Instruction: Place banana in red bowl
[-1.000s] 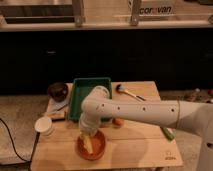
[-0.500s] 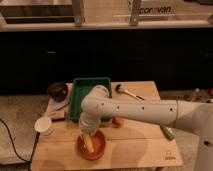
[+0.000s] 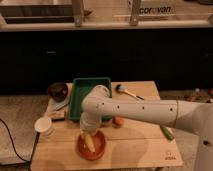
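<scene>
While the pincer [image 3: 88, 134] hung over the red bowl [image 3: 91, 145], grip unclear, the banana [image 3: 89, 142] lay inside; release seemed next.

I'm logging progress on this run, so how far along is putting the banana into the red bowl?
Nearly done, it seems. The slim pale yellow banana already lies inside the shallow round orange-red bowl on the wooden table. In hand: the end effector hangs right above the bowl, at the banana's upper end. Left: confirming release and lifting the arm away.
</scene>
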You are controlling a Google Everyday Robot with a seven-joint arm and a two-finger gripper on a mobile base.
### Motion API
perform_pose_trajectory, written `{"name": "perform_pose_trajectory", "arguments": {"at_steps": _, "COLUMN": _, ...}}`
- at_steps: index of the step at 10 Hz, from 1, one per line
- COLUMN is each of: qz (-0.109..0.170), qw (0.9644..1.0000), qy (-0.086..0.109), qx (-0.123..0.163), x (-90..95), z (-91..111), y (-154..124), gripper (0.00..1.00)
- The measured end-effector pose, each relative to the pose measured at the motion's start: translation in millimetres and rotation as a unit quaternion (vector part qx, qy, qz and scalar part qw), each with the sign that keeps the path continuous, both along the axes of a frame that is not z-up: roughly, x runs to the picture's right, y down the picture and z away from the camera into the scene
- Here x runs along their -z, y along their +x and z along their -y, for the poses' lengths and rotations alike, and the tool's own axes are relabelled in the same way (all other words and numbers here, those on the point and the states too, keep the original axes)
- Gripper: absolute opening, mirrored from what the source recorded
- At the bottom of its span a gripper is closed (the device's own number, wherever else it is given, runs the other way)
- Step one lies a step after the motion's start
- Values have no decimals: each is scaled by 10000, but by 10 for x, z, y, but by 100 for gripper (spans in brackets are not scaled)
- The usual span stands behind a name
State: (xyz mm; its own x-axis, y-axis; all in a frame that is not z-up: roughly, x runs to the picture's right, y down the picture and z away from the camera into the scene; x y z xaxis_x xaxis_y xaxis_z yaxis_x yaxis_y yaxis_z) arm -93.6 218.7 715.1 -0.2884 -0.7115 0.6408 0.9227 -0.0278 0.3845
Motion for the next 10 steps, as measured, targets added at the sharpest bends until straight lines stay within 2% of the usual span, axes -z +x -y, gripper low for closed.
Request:
{"name": "perform_pose_trajectory", "arguments": {"at_steps": 4, "qz": -317, "qw": 9993, "qy": -101, "qx": -153, "x": -70, "z": 21, "y": 129, "gripper": 77}}
{"name": "perform_pose_trajectory", "arguments": {"at_steps": 5, "qz": -375, "qw": 9990, "qy": -153, "qx": -173, "x": -91, "z": 22, "y": 152, "gripper": 80}}
{"name": "perform_pose_trajectory", "arguments": {"at_steps": 10, "qz": -510, "qw": 9980, "qy": -322, "qx": -205, "x": -151, "z": 15, "y": 190, "gripper": 80}}
